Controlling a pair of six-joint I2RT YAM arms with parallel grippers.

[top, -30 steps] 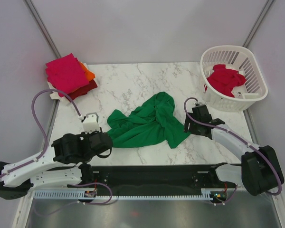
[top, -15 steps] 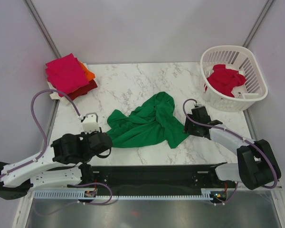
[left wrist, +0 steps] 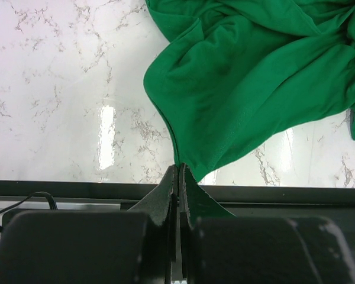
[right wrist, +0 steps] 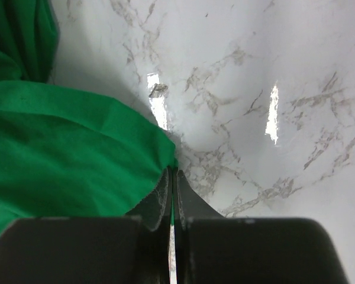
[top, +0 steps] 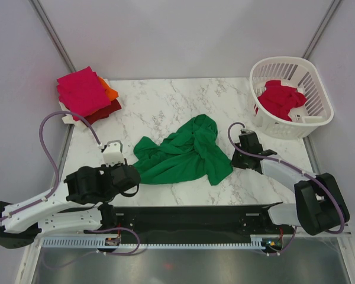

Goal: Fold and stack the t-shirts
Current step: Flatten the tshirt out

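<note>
Top external shows our two arms stretched low, left gripper (top: 135, 172) and right gripper (top: 233, 160) each clamped on one green shirt (top: 183, 154) mid-scene. We count several folded shirts (top: 86, 94) stacked far left and one red shirt (top: 281, 97) in the basket (top: 321, 97).

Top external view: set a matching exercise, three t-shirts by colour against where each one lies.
Things:
1. green t-shirt
2. red t-shirt
3. magenta-pink t-shirt

Places:
A. inside the white laundry basket
B. on top of the folded stack
C. crumpled, pinched by the left gripper and the right gripper

Pairs: 1-C, 2-A, 3-B
</note>
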